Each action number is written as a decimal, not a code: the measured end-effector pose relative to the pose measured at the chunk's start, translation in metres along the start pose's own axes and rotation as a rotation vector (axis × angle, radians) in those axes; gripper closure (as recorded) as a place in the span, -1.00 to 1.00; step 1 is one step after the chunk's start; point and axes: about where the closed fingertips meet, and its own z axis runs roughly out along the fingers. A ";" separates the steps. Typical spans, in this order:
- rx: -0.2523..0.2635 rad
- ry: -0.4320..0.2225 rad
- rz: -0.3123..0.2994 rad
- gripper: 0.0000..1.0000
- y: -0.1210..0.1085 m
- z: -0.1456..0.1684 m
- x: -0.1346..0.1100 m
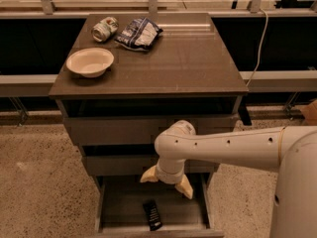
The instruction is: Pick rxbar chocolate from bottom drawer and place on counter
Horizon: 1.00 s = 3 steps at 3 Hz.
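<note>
Black bar point(152, 214) lies in the open drawer point(118, 207); we note the pincer point(165, 186) spread wide above it, empty.

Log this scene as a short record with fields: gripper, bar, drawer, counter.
gripper: the gripper is open, hanging over the pulled-out drawer, above the bar and not touching it
bar: black bar lying flat near the drawer's front edge
drawer: bottom drawer pulled out, with only the bar seen inside
counter: counter holds a bowl, a can and a snack bag; no bar on it yet
</note>
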 end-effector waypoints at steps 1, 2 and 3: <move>0.203 -0.047 -0.145 -1.00 -0.029 0.053 -0.015; 0.301 -0.024 -0.314 -1.00 -0.053 0.088 -0.028; 0.291 -0.002 -0.341 -1.00 -0.053 0.090 -0.023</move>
